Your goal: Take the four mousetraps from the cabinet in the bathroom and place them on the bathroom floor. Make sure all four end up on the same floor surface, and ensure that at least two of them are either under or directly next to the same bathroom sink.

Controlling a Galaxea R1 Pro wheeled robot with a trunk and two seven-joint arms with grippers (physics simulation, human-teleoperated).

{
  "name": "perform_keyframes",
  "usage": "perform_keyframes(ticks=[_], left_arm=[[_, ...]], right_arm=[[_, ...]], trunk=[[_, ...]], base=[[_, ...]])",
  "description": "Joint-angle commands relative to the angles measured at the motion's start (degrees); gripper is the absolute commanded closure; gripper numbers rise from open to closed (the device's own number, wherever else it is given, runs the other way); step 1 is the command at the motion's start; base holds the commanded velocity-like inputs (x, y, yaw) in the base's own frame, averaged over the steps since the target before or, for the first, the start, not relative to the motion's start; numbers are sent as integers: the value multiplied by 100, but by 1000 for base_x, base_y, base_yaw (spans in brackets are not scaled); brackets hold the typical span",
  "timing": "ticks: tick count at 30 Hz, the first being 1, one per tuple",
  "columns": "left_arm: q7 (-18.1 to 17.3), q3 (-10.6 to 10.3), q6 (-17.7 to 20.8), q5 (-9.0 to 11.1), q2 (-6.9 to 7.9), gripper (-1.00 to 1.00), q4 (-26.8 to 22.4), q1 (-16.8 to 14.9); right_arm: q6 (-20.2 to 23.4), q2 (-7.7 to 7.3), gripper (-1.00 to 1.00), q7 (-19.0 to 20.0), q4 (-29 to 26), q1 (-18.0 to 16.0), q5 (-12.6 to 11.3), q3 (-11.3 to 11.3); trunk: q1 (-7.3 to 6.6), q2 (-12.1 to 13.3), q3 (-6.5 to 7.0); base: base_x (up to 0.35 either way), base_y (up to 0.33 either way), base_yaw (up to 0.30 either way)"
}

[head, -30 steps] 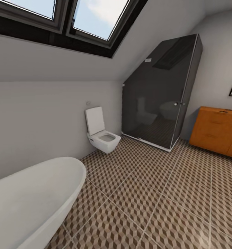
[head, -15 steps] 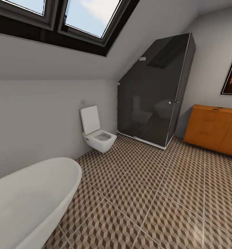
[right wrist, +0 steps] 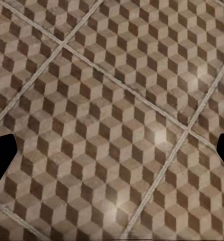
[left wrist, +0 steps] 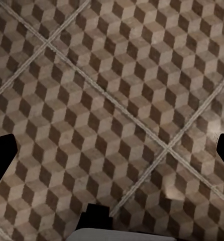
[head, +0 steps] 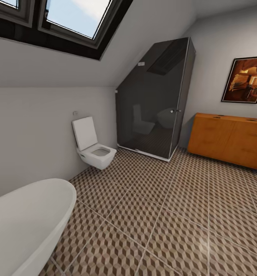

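Looking down from each wrist, the cameras record the bathroom floor [left wrist: 117, 100] directly beneath, its cube-pattern tiles crossed by pale grout lines. The left gripper [left wrist: 112, 150] shows dark fingertips [left wrist: 2, 153] at opposite edges of its view, spread wide with nothing between them. The right gripper [right wrist: 112, 150] likewise shows its fingertips [right wrist: 1, 155] at opposite edges, spread apart and holding nothing, above the same tiling.

From the head view, nearest at the left corner is the rounded rim of a white bathtub [head: 28, 218], standing on the tiled floor. Beyond it, a white square toilet [head: 94, 149] is mounted on the low wall beneath the sloped ceiling and its skylight [head: 67, 19]. Farther on, a dark glass shower enclosure [head: 155, 99] occupies the corner. To the right of the shower, against the far wall, stands the cabinet [head: 230, 140], orange-brown, its fronts closed. A framed picture [head: 245, 79] hangs on the wall above it. Small marks on the cabinet top cannot be identified.
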Motion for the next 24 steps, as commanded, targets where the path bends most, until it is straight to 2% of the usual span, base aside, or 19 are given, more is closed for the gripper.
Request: perform_keyframes(ticks=[1, 24], left_arm=[[1, 20, -12, -3, -5, -100, -1, -2], [-8, 9, -17, -6, -4, -100, -1, -2]], right_arm=[[-17, -1, -100, 3, 6, -5, 33, -2], [-17, -1, -100, -2, 6, -5, 24, -8]], trunk=[[0, -3, -9], [0, -3, -78]], base=[[0, 0, -263], [0, 0, -266]])
